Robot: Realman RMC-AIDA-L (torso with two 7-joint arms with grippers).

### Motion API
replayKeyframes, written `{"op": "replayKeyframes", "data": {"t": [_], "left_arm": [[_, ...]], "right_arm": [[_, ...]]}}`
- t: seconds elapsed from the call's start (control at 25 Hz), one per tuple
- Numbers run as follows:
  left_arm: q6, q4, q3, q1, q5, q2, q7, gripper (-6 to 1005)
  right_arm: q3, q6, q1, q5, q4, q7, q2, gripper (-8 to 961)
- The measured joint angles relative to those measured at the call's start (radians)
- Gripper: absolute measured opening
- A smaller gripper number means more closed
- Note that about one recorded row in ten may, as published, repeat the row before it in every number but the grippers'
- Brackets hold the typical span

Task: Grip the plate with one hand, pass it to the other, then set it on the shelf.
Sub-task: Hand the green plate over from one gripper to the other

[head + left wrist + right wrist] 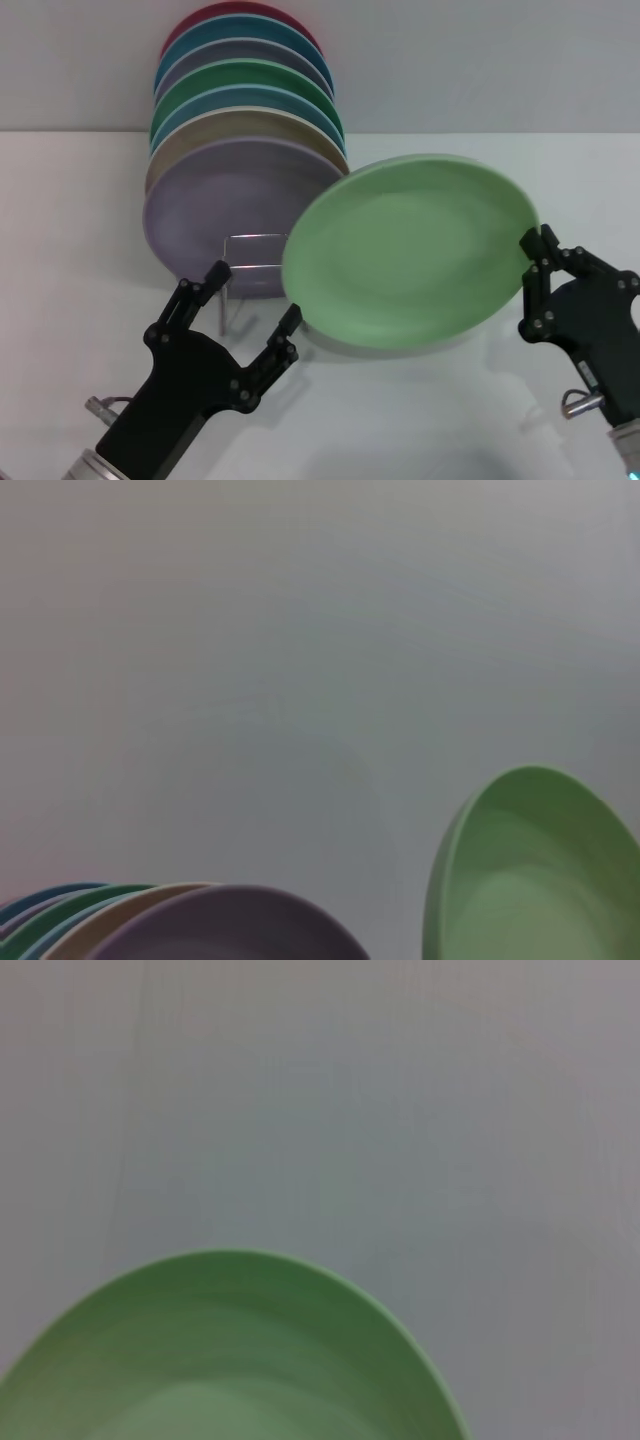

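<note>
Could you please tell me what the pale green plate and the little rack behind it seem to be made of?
The plate, held at its rim by the right gripper, looks like matte plastic or melamine: even colour, soft sheen, no glaze glare; ceramic is possible. The shelf looks like thin silvery metal wire, bent into upright loops.

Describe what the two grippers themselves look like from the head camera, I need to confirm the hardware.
Both are matte black. The left gripper has two long fingers built from bolted, jointed link bars on a black palm block, with a silvery wrist ring and a thin cable beside it. The right gripper has the same black linkage fingers with visible pivot screws, plus a small silver metal fitting under its body. No markings are legible.
</note>
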Motion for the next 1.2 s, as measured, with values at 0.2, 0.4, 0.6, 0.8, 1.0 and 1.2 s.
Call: {"op": "replayKeyframes", "data": {"t": [0.2, 0.4, 0.6, 0.8, 1.0, 1.2], "left_arm": [[-0.001, 0.006, -0.011, 0.001, -0.001, 0.002, -0.004, 747], [-0.014, 0.008, -0.026, -0.006, -0.001, 0.003, -0.007, 745], [-0.022, 0.008, -0.054, -0.006, -0.002, 0.004, -0.007, 743], [-0.03, 0.005, -0.067, -0.006, -0.002, 0.004, -0.008, 741], [-0.03, 0.0, -0.067, -0.001, -0.002, 0.003, -0.008, 738], [-0.053, -0.012, -0.067, -0.002, -0.002, 0.002, -0.008, 736]], "right_arm": [[-0.19, -0.02, 0.0, 0.201, 0.055, -0.141, 0.0, 18], [-0.346, -0.09, 0.006, 0.38, 0.096, -0.248, 0.0, 18], [-0.371, -0.11, -0.003, 0.404, 0.126, -0.307, 0.0, 18], [-0.384, -0.119, -0.008, 0.411, 0.15, -0.366, 0.0, 17], [-0.387, -0.122, -0.008, 0.413, 0.165, -0.415, 0.0, 17], [-0.402, -0.122, -0.009, 0.444, 0.196, -0.493, 0.0, 17]]}}
